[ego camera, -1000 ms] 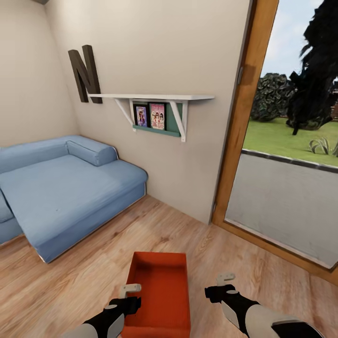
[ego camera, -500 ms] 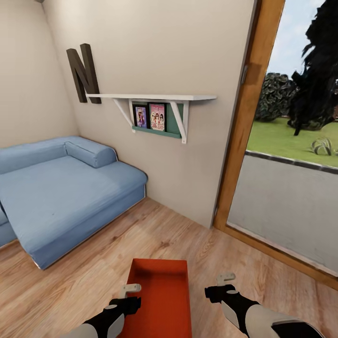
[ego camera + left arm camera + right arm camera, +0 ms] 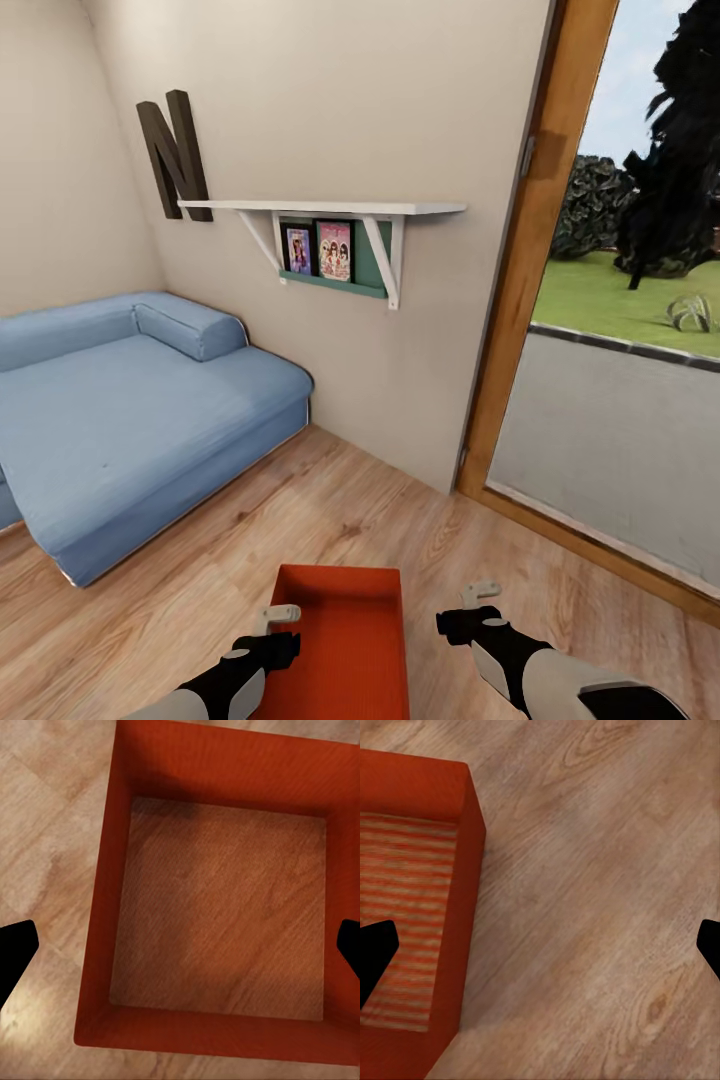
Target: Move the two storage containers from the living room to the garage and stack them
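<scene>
The left gripper (image 3: 279, 616) hangs over the near left wall of a red-orange storage container (image 3: 343, 640), at about 6 o'clock in the head view. In the left wrist view its two dark fingertips (image 3: 13, 954) stand wide apart, one over the wood floor (image 3: 45, 817) outside the bin, the other at the opposite wall, and nothing is held between them. The open bin (image 3: 225, 907) lies directly under this wrist, its smooth walls and flat bottom bare.

The right gripper (image 3: 480, 593) hovers at about 5 o'clock, apart from the container's right wall and over bare planks. The right wrist view shows its fingertips (image 3: 375, 954) also spread wide and empty, with the bin (image 3: 412, 907) off to one side and the floor (image 3: 600, 907) under the rest.

The container rests flat on the light wood-plank floor (image 3: 350, 510) of the living room. Further out, a blue sofa (image 3: 130, 400) lies at 9 to 10 o'clock, a dark letter "N" (image 3: 175, 155) hangs at 11 o'clock, and a white wall shelf (image 3: 330, 225) with two small pictures sits near 12 o'clock. A wood-framed glass door (image 3: 520, 270) at 2 o'clock looks onto grass and trees.
</scene>
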`<state>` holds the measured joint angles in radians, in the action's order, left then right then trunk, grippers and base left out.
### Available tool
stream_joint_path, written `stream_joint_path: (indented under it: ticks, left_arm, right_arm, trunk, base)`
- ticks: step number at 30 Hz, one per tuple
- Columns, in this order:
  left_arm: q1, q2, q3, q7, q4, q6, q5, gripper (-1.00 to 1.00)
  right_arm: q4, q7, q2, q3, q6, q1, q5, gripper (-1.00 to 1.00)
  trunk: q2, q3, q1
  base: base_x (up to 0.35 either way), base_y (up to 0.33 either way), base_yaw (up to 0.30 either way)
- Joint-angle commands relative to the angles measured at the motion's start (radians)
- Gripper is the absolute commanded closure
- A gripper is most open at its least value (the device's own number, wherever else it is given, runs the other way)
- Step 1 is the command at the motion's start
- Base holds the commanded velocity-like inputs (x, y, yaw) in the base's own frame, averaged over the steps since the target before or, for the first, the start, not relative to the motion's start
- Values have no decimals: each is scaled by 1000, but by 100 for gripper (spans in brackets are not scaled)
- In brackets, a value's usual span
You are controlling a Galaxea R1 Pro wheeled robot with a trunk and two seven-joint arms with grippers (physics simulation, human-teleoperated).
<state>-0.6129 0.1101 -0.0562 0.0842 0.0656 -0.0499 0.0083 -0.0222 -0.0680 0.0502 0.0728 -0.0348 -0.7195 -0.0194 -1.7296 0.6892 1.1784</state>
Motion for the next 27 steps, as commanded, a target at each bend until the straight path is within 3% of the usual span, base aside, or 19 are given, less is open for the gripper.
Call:
stream_joint_path:
  ticks: [1, 27]
  left_arm:
    - [-1, 0, -5, 2, -1, -4, 1, -100]
    - [-1, 0, -5, 2, -1, -4, 1, -100]
  right_arm:
    - [-2, -4, 0, 7, -4, -1, -2, -100]
    - [-2, -4, 0, 7, -4, -1, -2, -100]
  trunk:
    - [0, 1, 0]
    - [0, 1, 0]
  base:
    - [31, 0, 0]
    - [26, 25, 0]
